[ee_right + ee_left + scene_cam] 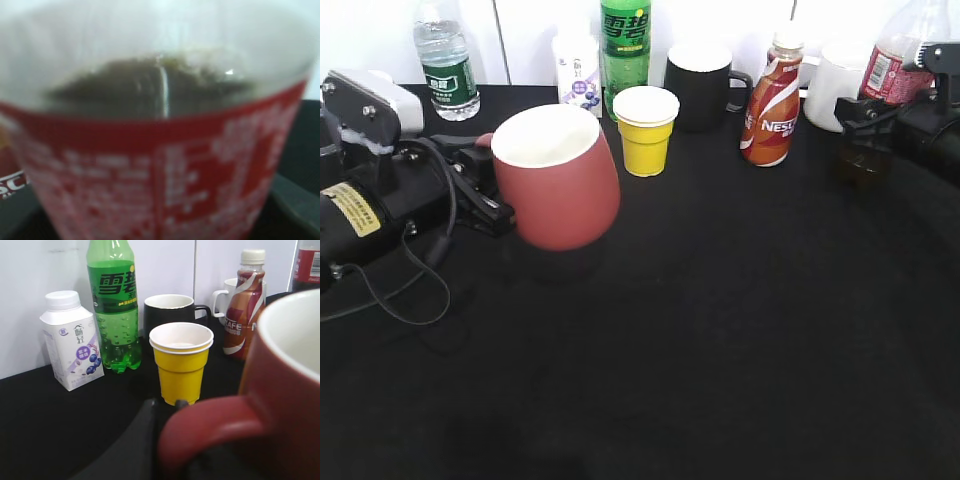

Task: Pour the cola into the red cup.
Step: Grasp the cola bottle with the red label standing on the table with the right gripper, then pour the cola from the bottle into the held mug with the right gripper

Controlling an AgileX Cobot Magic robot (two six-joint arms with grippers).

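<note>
Black table (720,350) lies open before tilted red cup (558,190).

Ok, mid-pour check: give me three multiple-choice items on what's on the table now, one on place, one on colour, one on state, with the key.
1. Where does the yellow cup stand?
A. In front of the green soda bottle
B. Right of the Nescafe bottle
C. Inside the red cup

2. What colour is the inside of the red cup?
A. Black
B. White
C. Yellow

3. How is the red cup held?
A. Lying on its side, untouched
B. Upside down on the table
C. Tilted, gripped at its handle by the left gripper

Key: 1 A, since the exterior view shows it just before the green bottle, left of the Nescafe bottle. 2 B, since the left wrist view shows a white lining. 3 C, since the cup leans with the jaws at its handle, while the right gripper is closing on the cola bottle.
</note>
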